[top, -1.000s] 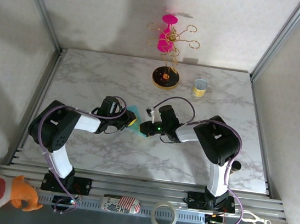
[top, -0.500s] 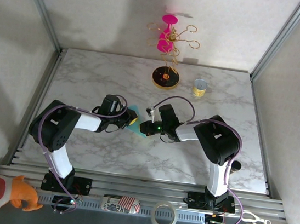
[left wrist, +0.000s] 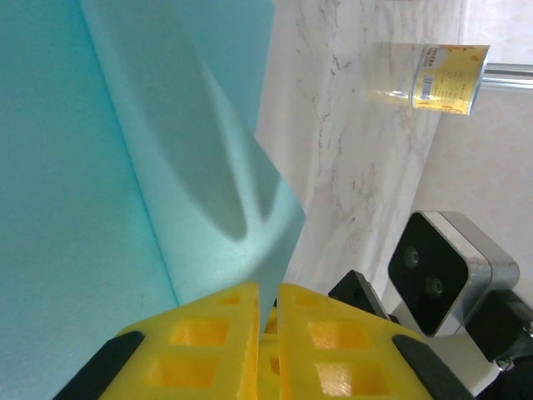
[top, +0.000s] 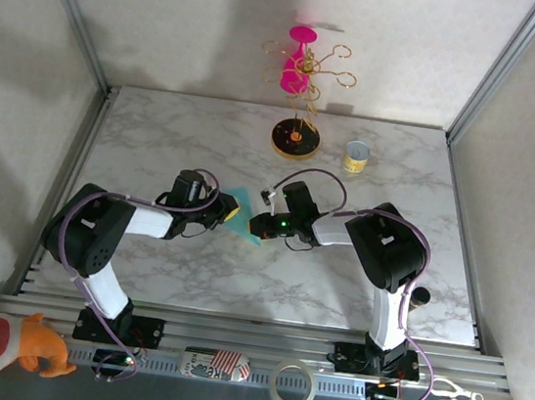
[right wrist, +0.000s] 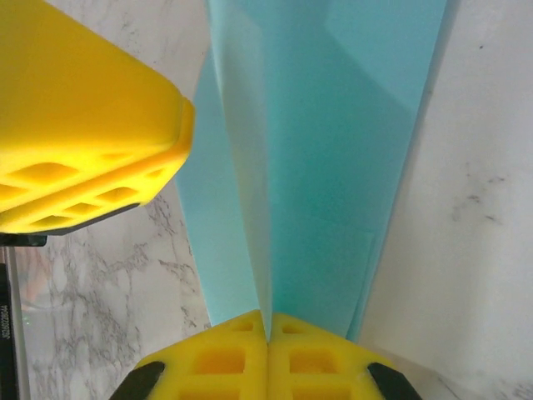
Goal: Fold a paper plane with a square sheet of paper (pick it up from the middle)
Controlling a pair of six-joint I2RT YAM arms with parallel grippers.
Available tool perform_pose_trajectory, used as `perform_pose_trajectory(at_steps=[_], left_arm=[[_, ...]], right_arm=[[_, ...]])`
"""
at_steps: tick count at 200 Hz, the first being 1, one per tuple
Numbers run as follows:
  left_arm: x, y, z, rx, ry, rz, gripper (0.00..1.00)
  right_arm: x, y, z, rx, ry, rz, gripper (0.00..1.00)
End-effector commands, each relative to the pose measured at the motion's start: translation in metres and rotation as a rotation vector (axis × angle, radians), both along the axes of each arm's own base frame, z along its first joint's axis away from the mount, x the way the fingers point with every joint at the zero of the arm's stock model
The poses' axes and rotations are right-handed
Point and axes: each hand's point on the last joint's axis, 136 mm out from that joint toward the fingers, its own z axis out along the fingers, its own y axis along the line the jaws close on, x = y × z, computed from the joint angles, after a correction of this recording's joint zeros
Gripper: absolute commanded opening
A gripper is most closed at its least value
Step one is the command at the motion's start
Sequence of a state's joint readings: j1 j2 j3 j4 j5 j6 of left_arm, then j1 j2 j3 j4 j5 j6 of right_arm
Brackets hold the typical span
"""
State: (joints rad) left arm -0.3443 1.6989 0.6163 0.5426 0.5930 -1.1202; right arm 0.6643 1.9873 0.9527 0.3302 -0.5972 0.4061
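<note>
The teal-blue sheet of paper (top: 243,209) is folded into overlapping layers with a raised centre ridge and is held just above the marble table (top: 157,136) between both arms. My left gripper (top: 229,214) is shut on nothing, just above its left part; in the left wrist view the paper (left wrist: 125,150) lies beyond the yellow fingers (left wrist: 208,333) of the left gripper (left wrist: 268,307). My right gripper (top: 260,226) is shut on the ridge from the right. In the right wrist view the paper (right wrist: 333,167) enters the right gripper (right wrist: 268,323), with a left-gripper finger (right wrist: 83,142) beside it.
A gold wire stand with a pink piece rises from a round black-and-yellow base (top: 295,140) at the back centre. A small yellow can (top: 356,156) (left wrist: 441,77) stands to its right. A plush toy (top: 7,341), tape roll (top: 290,386) and scissors (top: 453,399) lie on the near rail.
The right jaws have closed fully onto the paper's ridge. The left arm has shifted slightly left, and the paper stays between the two grippers.
</note>
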Motion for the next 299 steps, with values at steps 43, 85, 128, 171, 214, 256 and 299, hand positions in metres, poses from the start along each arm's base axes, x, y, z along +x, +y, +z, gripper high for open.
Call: perform_pose_trajectory(at_steps=[43, 85, 128, 171, 214, 256, 299], left_arm=[[0.004, -0.011, -0.001, -0.042, -0.013, -0.036, 0.12], [0.002, -0.014, -0.006, -0.041, -0.004, -0.049, 0.13], [0.006, -0.019, -0.011, -0.033, 0.006, -0.066, 0.13], [0.01, -0.022, -0.009, -0.033, 0.0, -0.075, 0.13], [0.009, -0.02, -0.01, -0.021, 0.005, -0.068, 0.13], [0.007, -0.013, -0.002, -0.011, -0.019, -0.042, 0.13], [0.002, -0.013, 0.003, -0.026, -0.043, -0.05, 0.13]], right_arm=[[-0.002, -0.019, -0.039, -0.114, 0.12, -0.057, 0.05], [-0.003, -0.021, -0.04, -0.11, 0.114, -0.055, 0.06], [-0.004, -0.022, -0.042, -0.116, 0.113, -0.054, 0.11], [-0.003, -0.023, -0.043, -0.127, 0.115, -0.06, 0.16], [-0.005, -0.024, -0.047, -0.14, 0.133, -0.062, 0.1], [-0.004, -0.023, -0.049, -0.151, 0.16, -0.053, 0.07], [-0.007, -0.022, -0.055, -0.173, 0.214, -0.02, 0.07]])
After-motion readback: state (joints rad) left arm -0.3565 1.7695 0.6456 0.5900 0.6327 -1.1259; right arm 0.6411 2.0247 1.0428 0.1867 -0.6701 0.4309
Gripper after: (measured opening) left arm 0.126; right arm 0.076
